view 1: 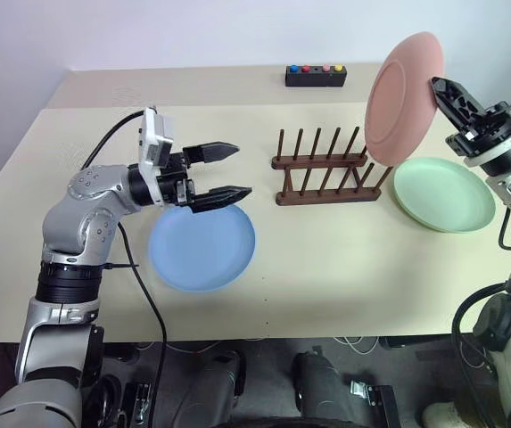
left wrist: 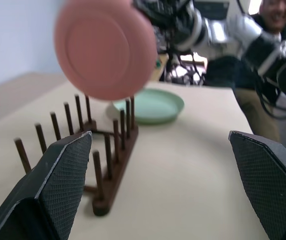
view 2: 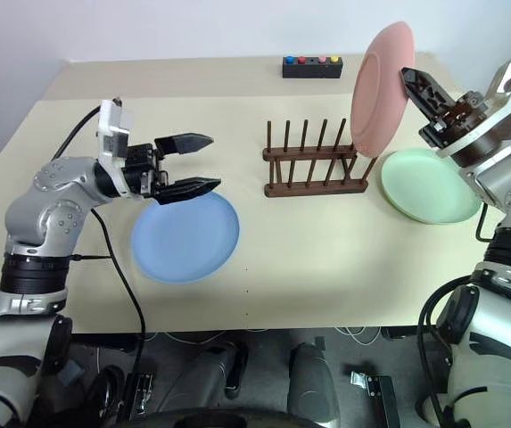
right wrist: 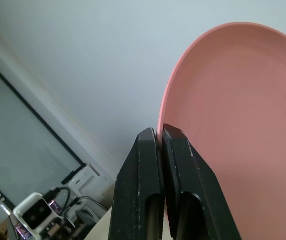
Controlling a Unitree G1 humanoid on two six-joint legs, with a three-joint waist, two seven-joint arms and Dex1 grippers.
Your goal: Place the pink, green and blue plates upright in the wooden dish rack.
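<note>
Now the right gripper (view 1: 440,89) pinches the rim of the pink plate (view 1: 402,96), holding it on edge above the right end of the wooden rack (view 1: 325,169), probably so it can slide between the pegs. The left gripper (view 1: 224,171), jaws wide and empty, hovers over the blue plate (view 1: 201,248); the green plate (view 1: 444,194) lies flat just right of the rack.

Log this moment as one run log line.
right pincer: shut on pink plate, above wooden dish rack | left pincer: open, empty | rack: no plates

Three plates, one pink (view 1: 403,96), one green (view 1: 443,193), one blue (view 1: 202,247); one rack (view 1: 326,168); one button box (view 1: 316,75); one table (view 1: 344,267).
</note>
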